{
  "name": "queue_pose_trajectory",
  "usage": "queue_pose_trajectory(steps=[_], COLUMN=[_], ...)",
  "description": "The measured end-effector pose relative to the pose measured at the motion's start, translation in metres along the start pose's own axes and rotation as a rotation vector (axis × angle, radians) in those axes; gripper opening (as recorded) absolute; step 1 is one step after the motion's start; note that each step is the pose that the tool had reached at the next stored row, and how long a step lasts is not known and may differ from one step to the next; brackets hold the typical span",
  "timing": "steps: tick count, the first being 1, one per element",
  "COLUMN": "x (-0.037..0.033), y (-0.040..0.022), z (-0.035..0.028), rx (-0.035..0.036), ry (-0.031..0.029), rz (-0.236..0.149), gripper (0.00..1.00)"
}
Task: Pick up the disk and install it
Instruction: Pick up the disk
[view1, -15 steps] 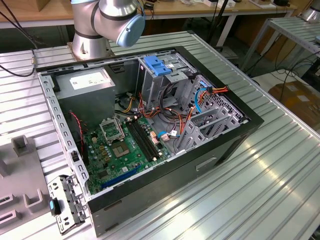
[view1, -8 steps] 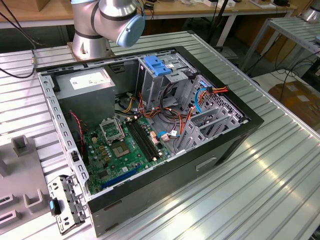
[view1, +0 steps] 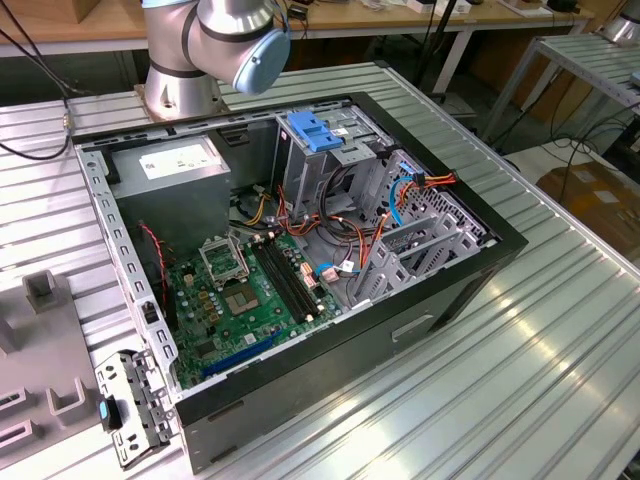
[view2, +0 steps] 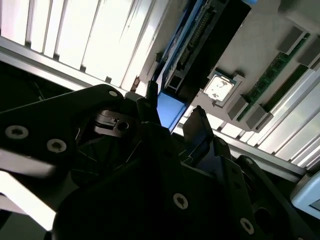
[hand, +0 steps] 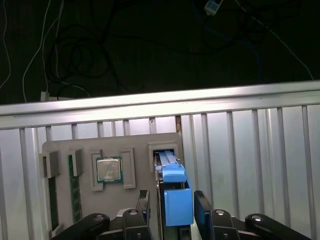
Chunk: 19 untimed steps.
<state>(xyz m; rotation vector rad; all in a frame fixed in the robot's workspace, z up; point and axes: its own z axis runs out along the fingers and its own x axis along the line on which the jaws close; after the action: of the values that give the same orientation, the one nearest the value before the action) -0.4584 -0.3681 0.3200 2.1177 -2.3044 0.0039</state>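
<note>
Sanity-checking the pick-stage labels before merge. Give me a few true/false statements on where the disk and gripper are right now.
1. The disk stands on edge in a slot of the grey tray. True.
2. The disk is already inside the PC case. False: it is in the tray, at the gripper.
3. A processor chip lies in the tray beside the disk. True.
4. The PC case is closed. False: it lies open, with the motherboard exposed.
</note>
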Motion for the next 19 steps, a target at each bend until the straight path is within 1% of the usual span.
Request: queue_pose_trajectory(steps=[2,4,8,12,19], x=[0.0,0.0,0.0,-0.0001,-0.0001], y=[0.0,0.0005,0.0014,0.0014,0.0014], z=[0.0043,0.0133,0.0168,0.0229,0.024], rx=[0.0001,0.0,0.0,-0.0001,-0.0001], ry=[-0.0001,-0.0006,-0.0017,-0.0018,-0.0018], rz=[0.0,0.0,0.0,0.0,0.0], gripper=[0.48,0.48,0.48,0.48,0.48])
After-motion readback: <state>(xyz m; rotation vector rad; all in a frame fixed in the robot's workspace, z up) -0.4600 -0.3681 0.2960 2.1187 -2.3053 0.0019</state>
